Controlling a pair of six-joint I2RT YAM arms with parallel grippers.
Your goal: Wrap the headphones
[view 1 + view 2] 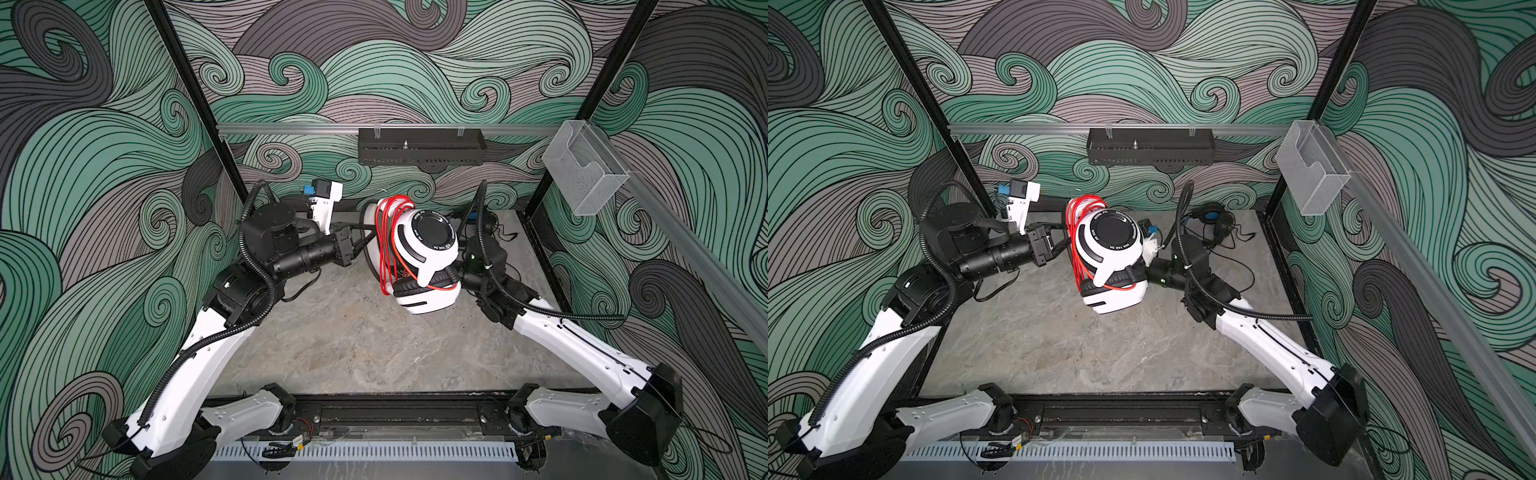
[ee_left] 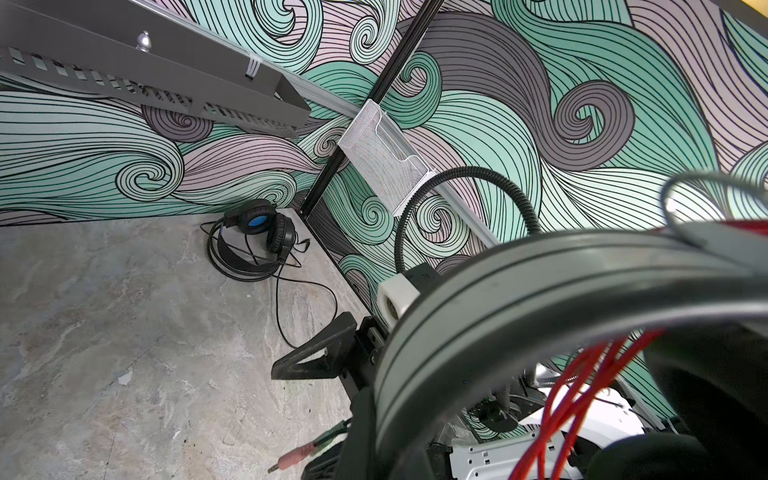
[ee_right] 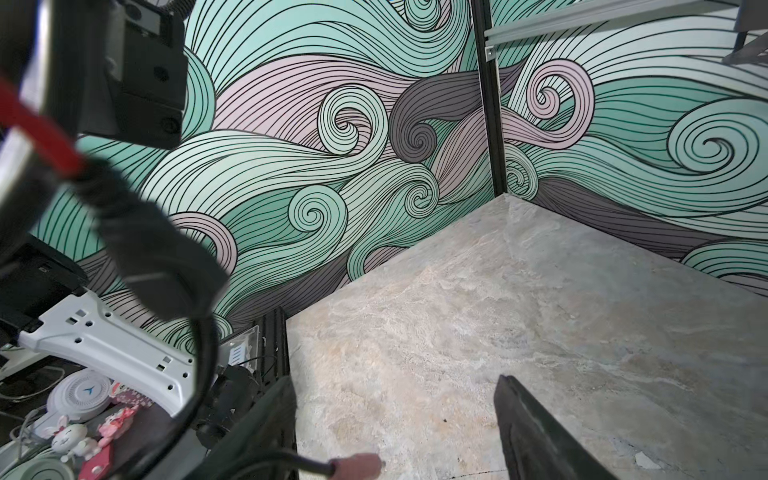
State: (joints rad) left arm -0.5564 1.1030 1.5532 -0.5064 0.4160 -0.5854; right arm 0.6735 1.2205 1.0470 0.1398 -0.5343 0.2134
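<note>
left fingers (image 1: 365,237) are clenched on the headband (image 2: 540,291) of the white headphones (image 1: 428,249), holding the whole set up off the tabletop (image 1: 353,340), toward the far side, in both top views. the red cord (image 1: 384,245) is looped many times around the band, and the loops run lengthwise from the far end of the set down to the near ear cup, crossing right beside the left grip. on the other side, the right fingers (image 3: 395,382) are spread apart and holding nothing. from above they're tucked out of sight behind the ear cups, so the wrist view is the one to trust. here's the bit that matters: the loose tail of the cord ends in a pink plug (image 3: 357,462), and that plug sits low in the gap between the right fingers, nearer one finger than the other, pointing sideways across the gap. i can't tell whether it touches either. the right arm is clearly the nearer one to that tail, and the left is busy anchoring the band. my read is that most of the winding is done and the tail is what's left. the black headphones (image 1: 1212,220) lie in the far right corner of the tabletop with their cord sprawled loose, well apart from both arms.
</note>
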